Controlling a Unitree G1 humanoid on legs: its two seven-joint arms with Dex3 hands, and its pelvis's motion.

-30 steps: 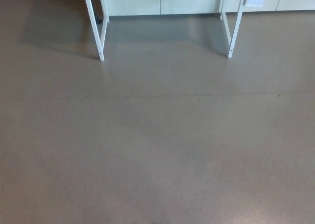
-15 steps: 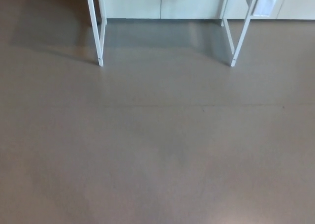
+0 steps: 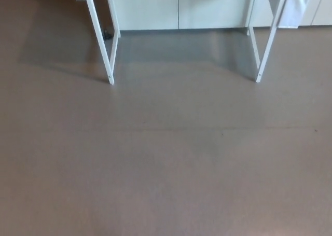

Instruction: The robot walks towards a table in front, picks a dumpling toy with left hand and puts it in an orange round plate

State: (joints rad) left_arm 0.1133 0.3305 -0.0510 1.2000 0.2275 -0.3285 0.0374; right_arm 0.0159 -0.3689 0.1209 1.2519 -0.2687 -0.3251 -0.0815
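Note:
Only the lower part of the table shows in the head view: a white left leg (image 3: 101,39) and a white right leg (image 3: 270,39) rise out of the top of the picture. The tabletop, the dumpling toy and the orange round plate are out of view above the frame. Neither of my hands shows.
Grey-brown floor (image 3: 166,163) fills most of the picture between me and the table legs. White cabinets (image 3: 179,8) with dark handles stand behind the table. A white cloth or panel (image 3: 296,8) hangs at the top right beside the right leg.
The whole picture has shifted: the table legs sit lower and wider apart in the frame, and more of the cabinets shows. The camera has moved towards the table.

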